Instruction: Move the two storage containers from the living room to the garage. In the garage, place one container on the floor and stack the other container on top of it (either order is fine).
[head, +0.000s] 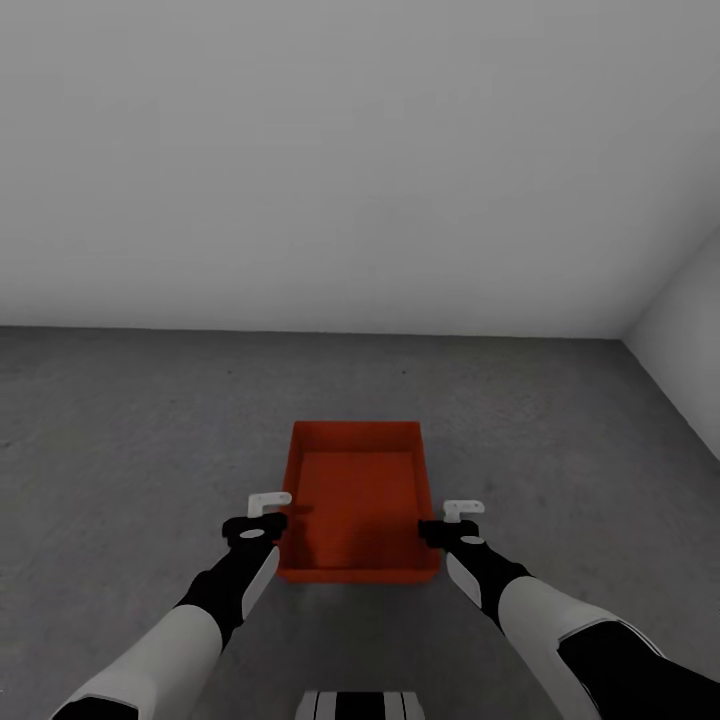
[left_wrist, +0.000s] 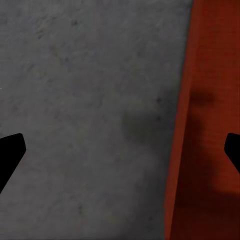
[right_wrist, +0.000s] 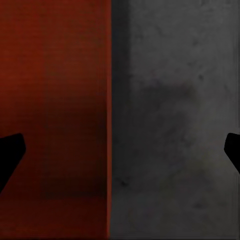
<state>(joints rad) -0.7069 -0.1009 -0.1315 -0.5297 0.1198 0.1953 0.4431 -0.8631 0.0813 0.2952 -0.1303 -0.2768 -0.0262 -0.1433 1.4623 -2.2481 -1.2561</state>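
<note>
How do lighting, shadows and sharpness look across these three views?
Head view: flat, even light, no glare; the container is crisp on the floor. Left wrist view: soft and blurry, a faint shadow patch on the concrete, fingers pure black silhouettes. Right wrist view: dim, the container's wall nearly brown.

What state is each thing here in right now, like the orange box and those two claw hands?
storage container: upright on the grey floor, open-topped, empty inside, nothing stacked on it.
left gripper: open, fingers astride the container's left wall, not clamping it.
right gripper: open, fingers astride the container's right wall, not clamping it.
</note>
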